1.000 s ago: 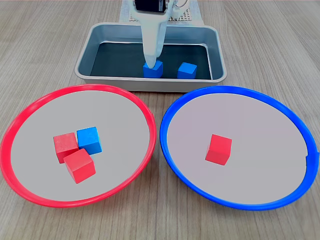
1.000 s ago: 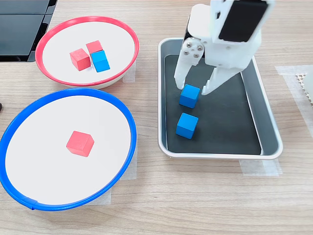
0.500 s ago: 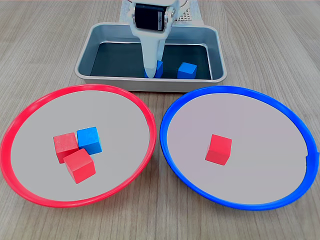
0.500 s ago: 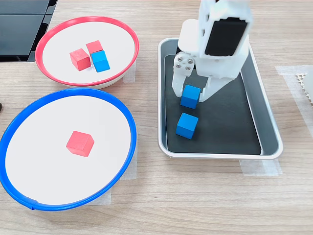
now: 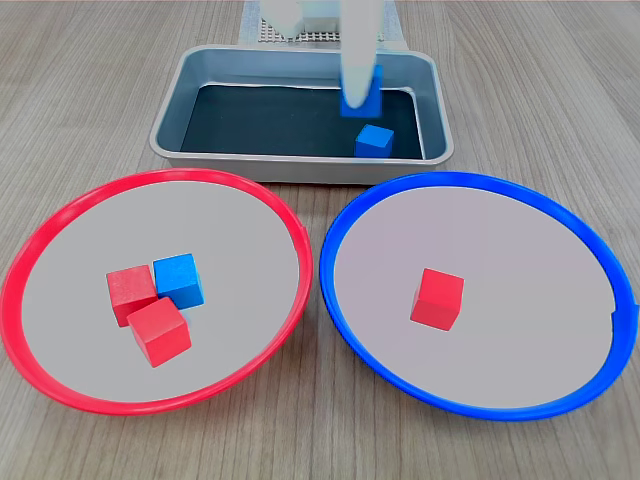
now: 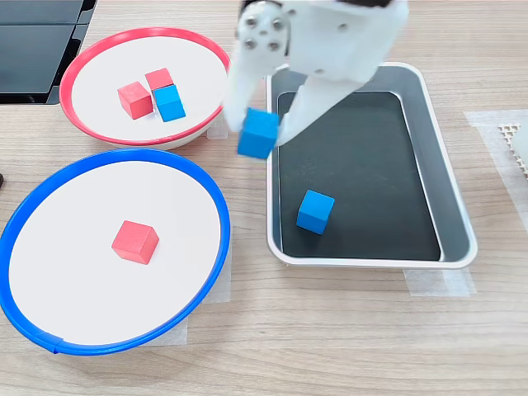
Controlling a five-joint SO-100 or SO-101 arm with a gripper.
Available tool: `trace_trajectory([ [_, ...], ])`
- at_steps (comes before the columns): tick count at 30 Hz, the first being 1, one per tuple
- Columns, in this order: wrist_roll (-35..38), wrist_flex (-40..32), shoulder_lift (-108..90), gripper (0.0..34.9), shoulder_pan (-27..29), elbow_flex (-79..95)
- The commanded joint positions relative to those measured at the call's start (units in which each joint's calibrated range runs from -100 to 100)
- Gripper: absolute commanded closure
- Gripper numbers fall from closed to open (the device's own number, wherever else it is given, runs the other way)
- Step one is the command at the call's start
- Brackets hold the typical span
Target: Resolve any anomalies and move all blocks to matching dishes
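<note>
My white gripper (image 6: 262,124) is shut on a blue block (image 6: 259,133), held in the air over the tray's near-dish edge; the same block (image 5: 361,95) shows under the gripper (image 5: 360,80) in the first exterior view. One blue block (image 5: 375,140) (image 6: 315,211) still lies in the tray. The red-rimmed dish (image 5: 60,230) (image 6: 82,58) holds two red blocks (image 5: 131,294) (image 5: 158,331) and a blue block (image 5: 178,279). A single red block (image 5: 438,298) (image 6: 135,242) lies in the blue-rimmed dish (image 5: 560,215) (image 6: 33,198).
A grey metal tray (image 5: 200,70) (image 6: 454,206) with a dark bottom stands behind the dishes on the wooden table. A white perforated mat (image 5: 300,36) lies beyond the tray. Dark equipment (image 6: 41,25) fills the second exterior view's upper left corner.
The gripper closed on the blue block in the tray, lifted it, and carried it up and toward the dishes. The other blocks have not moved.
</note>
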Motion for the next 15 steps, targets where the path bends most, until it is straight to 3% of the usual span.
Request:
trace_trajectory([
  [1, 1.37, -2.16, 8.06, 34.7, -4.53, -12.41],
  [5, 4.88, -10.00, 22.73, 34.7, -7.64, -22.33],
  [9, 8.99, -16.52, 28.61, 31.0, -8.39, -21.15],
  [15, 13.28, -16.44, 29.38, 18.8, -8.86, -20.15],
])
